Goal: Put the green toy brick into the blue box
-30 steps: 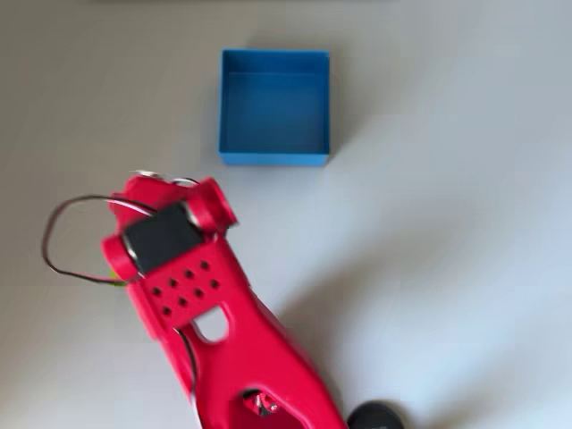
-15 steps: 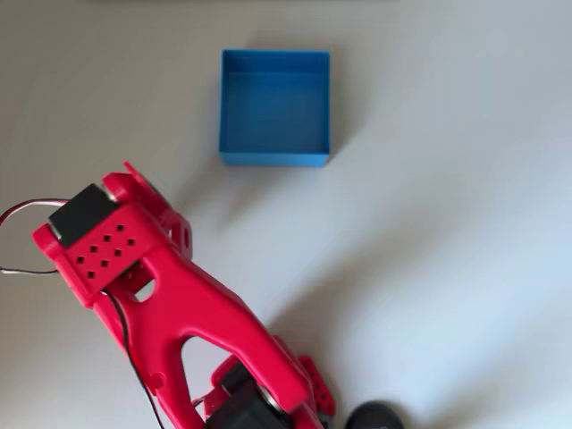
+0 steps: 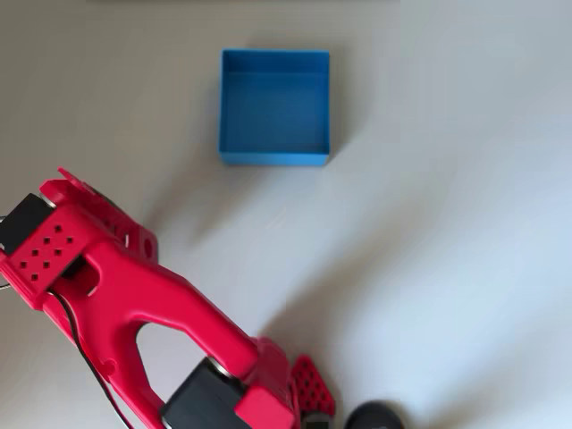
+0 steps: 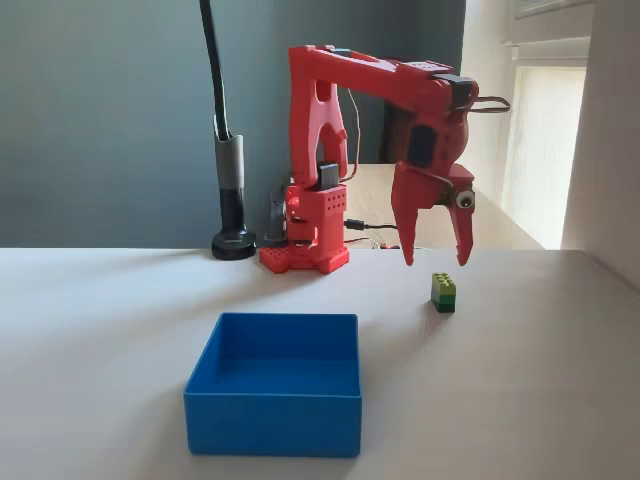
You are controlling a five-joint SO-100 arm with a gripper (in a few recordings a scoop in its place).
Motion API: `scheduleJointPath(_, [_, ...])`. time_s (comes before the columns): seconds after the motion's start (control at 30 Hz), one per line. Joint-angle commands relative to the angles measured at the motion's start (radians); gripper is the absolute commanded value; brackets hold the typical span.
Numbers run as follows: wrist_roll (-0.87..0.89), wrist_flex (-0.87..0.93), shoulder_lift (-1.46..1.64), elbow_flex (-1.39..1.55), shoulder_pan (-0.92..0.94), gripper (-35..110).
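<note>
In the fixed view the green toy brick (image 4: 443, 292) stands on the table to the right of the blue box (image 4: 272, 425) and a little farther back. It is lime on top and darker below. My red gripper (image 4: 437, 258) hangs just above the brick, fingers pointing down, open, with nothing between them. The box is empty. In the overhead view the blue box (image 3: 274, 107) sits at the upper middle. The red arm (image 3: 152, 304) reaches to the left edge, well below and left of the box, and covers the brick.
A black post on a round foot (image 4: 232, 200) stands beside the arm's red base (image 4: 305, 245) at the back of the table. The foot (image 3: 375, 416) also shows at the bottom of the overhead view. Bare table lies between the box and the brick.
In the overhead view the arm's wrist has swung left and downward, farther from the box and out to the picture's left edge. The box has not moved.
</note>
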Motion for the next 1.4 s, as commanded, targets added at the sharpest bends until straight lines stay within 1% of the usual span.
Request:
scheduleJointPath(0.0, [-0.003, 0.017, -0.003, -0.057, -0.023, 35])
scheduleJointPath(0.23, [-0.003, 0.017, -0.061, -0.084, -0.029, 37])
scheduleJointPath(0.53, [0.021, 0.005, -0.115, -0.123, -0.023, 34])
scheduleJointPath(1.17, [0.008, -0.152, -0.117, 0.038, -0.021, 25])
scheduleJointPath(1.27, [0.008, -0.181, -0.117, 0.057, -0.021, 20])
scheduleJointPath(1.37, [0.014, -0.206, -0.117, 0.067, -0.021, 9])
